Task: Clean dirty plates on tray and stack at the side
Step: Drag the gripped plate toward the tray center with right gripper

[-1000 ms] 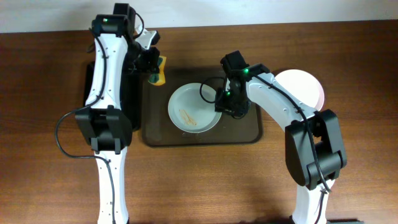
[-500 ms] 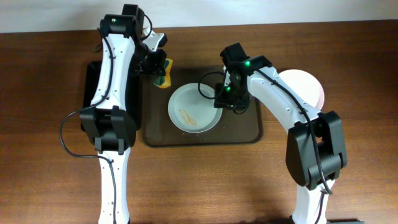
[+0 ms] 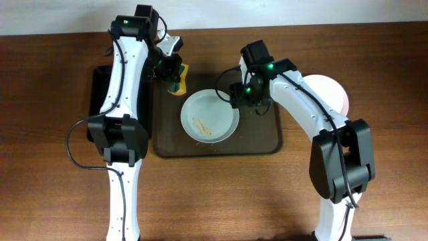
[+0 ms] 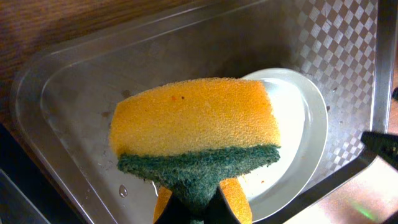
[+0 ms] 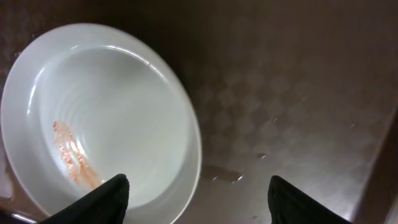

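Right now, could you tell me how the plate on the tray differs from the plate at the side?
The tray plate lies inside the tray; the side plate lies on the table, right of the tray. The tray plate bears an orange smear; the side plate shows none where visible. The right arm covers part of the side plate, but hardly any of the tray plate. Both are round and white.

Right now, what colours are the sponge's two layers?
The sponge is orange-yellow with a green scouring layer; left wrist view.
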Controlling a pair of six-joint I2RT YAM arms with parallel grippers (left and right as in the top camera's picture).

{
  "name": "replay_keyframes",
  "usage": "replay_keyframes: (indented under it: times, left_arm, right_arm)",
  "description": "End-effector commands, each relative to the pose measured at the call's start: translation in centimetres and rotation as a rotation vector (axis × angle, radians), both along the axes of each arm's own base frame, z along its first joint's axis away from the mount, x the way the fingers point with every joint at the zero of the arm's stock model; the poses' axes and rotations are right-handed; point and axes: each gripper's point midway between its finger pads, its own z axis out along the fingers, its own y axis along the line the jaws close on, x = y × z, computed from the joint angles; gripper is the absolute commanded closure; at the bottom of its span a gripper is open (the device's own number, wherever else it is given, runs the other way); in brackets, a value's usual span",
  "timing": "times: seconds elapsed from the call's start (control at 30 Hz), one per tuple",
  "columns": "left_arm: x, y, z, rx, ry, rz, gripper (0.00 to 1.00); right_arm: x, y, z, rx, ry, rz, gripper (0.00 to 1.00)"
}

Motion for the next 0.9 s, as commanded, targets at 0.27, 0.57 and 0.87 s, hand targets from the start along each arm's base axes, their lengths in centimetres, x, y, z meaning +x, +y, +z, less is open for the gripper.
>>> replay_keyframes:
  times: [0.27,0.57,0.87]
  left_arm:
    - [0.0,0.0,0.1,0.003,0.002,0.004,0.99]
    - [0.0,0.0,0.1,0.003,0.0,0.005,0.99]
    - [0.2,0.0,0.2,0.002,-0.008,0.005,0.99]
  right_arm:
    - [1.5,0.5,0.3,0.027,-0.08,0.166,0.36]
    - [0.8,1.6,-2.9,0.045,-0.04,0.305,0.49]
    - [0.2,2.5,-5.9,0.076,0.028,0.316,0.76]
